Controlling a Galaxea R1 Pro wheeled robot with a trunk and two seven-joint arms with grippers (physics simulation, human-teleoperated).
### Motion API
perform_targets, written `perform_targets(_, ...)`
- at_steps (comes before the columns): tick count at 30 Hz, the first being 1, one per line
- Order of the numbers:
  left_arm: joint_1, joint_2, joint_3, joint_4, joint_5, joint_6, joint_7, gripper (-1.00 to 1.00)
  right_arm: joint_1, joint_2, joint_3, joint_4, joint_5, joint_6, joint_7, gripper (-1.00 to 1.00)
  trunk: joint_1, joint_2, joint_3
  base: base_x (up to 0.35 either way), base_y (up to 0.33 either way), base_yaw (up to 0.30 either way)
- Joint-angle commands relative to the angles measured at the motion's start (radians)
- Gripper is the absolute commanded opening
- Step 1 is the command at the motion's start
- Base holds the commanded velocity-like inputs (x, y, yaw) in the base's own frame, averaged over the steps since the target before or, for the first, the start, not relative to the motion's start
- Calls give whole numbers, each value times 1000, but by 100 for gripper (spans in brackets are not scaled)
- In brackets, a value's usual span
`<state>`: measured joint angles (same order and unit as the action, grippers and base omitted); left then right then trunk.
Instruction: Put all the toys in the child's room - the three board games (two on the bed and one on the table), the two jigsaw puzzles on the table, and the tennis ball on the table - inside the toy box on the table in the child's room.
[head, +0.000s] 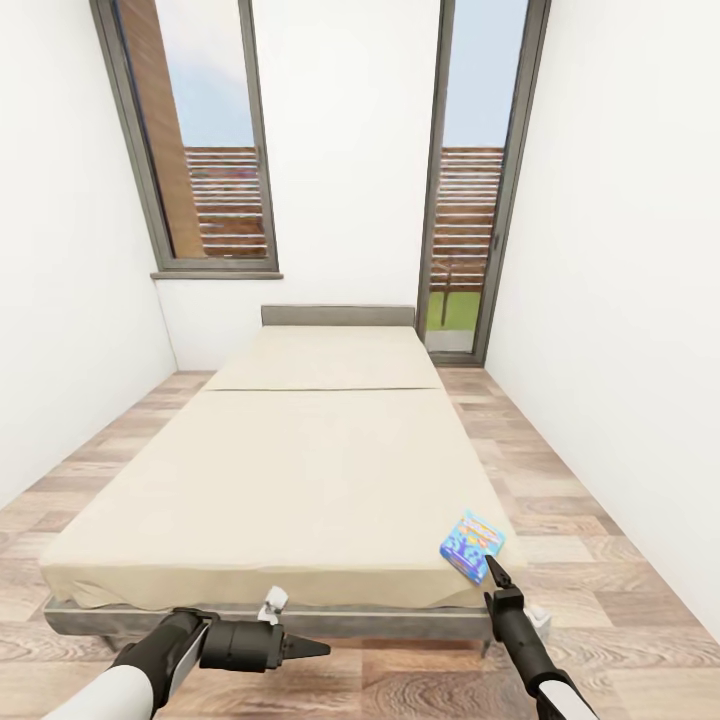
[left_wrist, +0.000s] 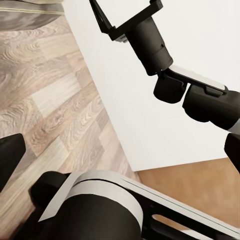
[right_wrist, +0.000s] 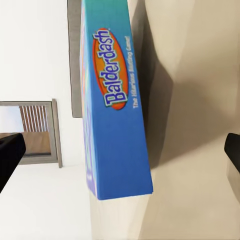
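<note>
A: Game status? Go head view first.

B: Blue game (head: 472, 545) lies flat on the bed (head: 300, 470), at the near right corner of the mattress, just inside the edge. Right gripper (head: 494, 570) is at that corner, tips pointing up at the box's near edge. Touching or just short, can't tell. Can't tell the jaw gap here either.

A: Left arm?

B: Left gripper (head: 312, 650) is low, in front of the bed's foot, pointing sideways toward the right arm. Nothing in it. Fingers are wide apart. Rest of the mattress is plain beige. Two tall windows (head: 210, 140) on the far wall, wood floor (head: 560, 480) both sides.

A: Left wrist view?

B: Floor (left_wrist: 55, 100), white wall, robot's own body. Two dark fingertips (left_wrist: 10, 155) at opposite frame edges. Right arm crosses the frame, its gripper (left_wrist: 127, 17) seen from the side, jaws apart. Nothing held by the left.

A: Right wrist view?

B: Game (right_wrist: 117, 100) close up, side panel reads "Balderdash", resting on the mattress. Both right fingertips (right_wrist: 10, 155) sit at opposite frame edges, wide apart, box between them in the frame. No pad on the box. So right is spread wide, gripping nothing.
</note>
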<state>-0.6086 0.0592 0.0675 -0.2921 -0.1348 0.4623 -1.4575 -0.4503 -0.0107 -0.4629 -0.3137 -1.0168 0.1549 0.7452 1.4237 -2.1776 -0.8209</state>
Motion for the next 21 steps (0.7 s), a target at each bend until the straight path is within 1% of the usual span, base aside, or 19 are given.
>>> perform_targets(1, 0, -3, 7, -1, -10, 10, -6, 100, -1, 0, -1, 1, -10, 10, 3, 100, 0, 0, -1, 48, 0, 0)
perform_targets(6, 0, -8, 8, -1, -11, 10, -6, 100, -1, 0, -1, 1, -9, 10, 3, 100, 0, 0, -1, 21, 0, 0)
perform_targets(17, 0, -9, 8, -1, -11, 10, -6, 100, -1, 0, 1, 0, -8, 10, 3, 100, 0, 0, -1, 4, 0, 0)
perform_targets(21, 0, -9, 8, -1, -11, 10, -6, 100, -1, 0, 1, 1, -8, 11, -1, 100, 0, 0, -1, 68, 23, 0)
